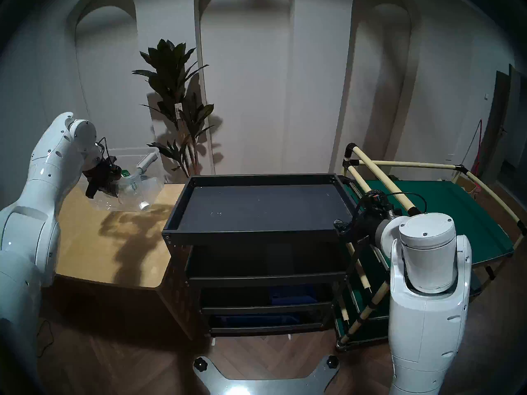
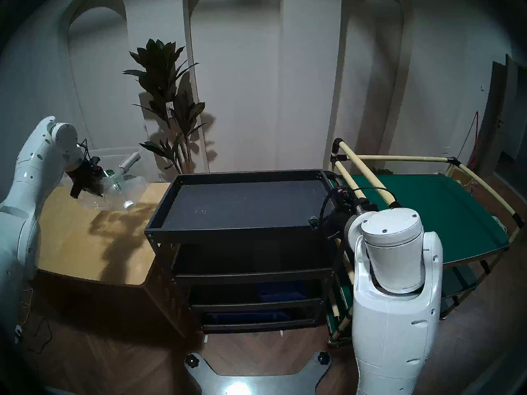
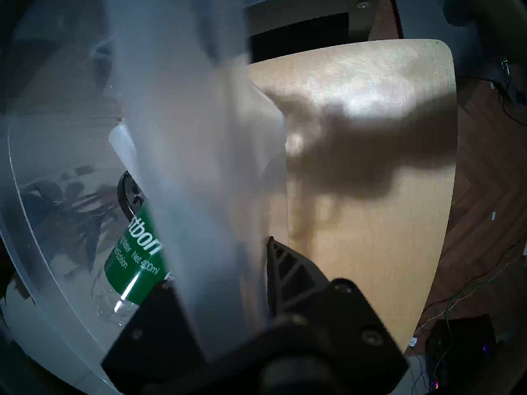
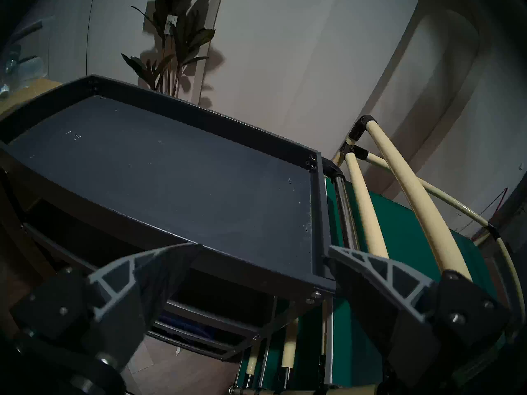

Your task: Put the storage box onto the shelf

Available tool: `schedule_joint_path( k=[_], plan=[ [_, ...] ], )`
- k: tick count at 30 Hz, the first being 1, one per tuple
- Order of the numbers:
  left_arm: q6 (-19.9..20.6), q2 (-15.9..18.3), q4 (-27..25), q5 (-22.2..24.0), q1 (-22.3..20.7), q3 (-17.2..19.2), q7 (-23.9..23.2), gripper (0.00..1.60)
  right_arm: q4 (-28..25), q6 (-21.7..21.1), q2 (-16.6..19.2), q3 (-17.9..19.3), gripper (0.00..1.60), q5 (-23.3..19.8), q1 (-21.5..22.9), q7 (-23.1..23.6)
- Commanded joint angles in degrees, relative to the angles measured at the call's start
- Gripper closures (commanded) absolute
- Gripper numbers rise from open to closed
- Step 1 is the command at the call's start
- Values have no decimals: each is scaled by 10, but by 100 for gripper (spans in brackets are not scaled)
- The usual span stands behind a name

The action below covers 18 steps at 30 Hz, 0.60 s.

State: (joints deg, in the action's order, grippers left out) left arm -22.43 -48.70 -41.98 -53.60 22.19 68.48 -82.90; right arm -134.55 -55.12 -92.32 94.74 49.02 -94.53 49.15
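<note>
The storage box [image 1: 148, 186] is a clear bin with a grey clip handle [image 1: 147, 161] and green-labelled bottles [image 3: 134, 257] inside. It hangs tilted over the far left end of the wooden table. My left gripper [image 1: 104, 189] is shut on its near end wall. In the left wrist view [image 3: 199, 237] the wall [image 3: 185, 157] runs between the fingers [image 3: 288, 269]. The shelf [image 1: 256, 209] is a black rack with a bare rimmed top, to the right of the box. My right gripper [image 1: 342, 226] is open and empty at the shelf's front right corner [image 4: 262, 260].
The light wooden table [image 1: 114, 243] butts against the shelf's left side. A green-decked cart [image 1: 445, 209] with cream tubes stands at the shelf's right. A tall plant [image 1: 176, 100] stands behind. Dark blue bins [image 1: 291, 294] sit on the lower tiers.
</note>
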Motion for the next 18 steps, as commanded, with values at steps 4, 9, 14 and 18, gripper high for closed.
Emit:
schedule_joint_path(
  k=[4, 9, 14, 18],
  plan=[
    [21, -22, -14, 16, -72, 32, -21, 160, -14, 2, 1, -1, 0, 1, 3, -1],
    [37, -45, -10, 32, -86, 42, -21, 160, -15, 2, 1, -1, 0, 1, 3, -1],
    [50, -65, -2, 42, -99, 41, -21, 160, -16, 2, 1, -1, 0, 1, 3, -1],
    [59, -83, 18, 44, -115, 30, -21, 160, -18, 2, 2, -1, 0, 1, 3, -1]
  ],
)
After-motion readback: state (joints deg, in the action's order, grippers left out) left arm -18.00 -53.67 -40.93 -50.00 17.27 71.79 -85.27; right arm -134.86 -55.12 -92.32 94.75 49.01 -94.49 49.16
